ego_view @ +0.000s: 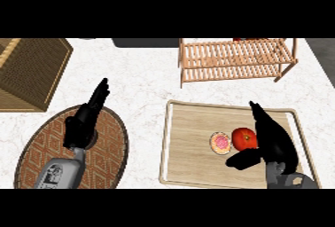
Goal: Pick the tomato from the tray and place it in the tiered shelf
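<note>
While the tomato point(243, 138) sits on the tray point(196, 133), round, no clear long axis, red and glossy, the right hand point(271, 142) flanks it, fingers straight, thumb tucked below. Beside it lies a pink-centred disc point(221, 143). Left hand point(83, 122) rests open over the woven mat point(39, 146). Tiered shelf point(235, 60) stands behind on the counter point(141, 80).

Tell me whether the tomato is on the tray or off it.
On it: the tomato lies on the tray, against the right hand.
</note>
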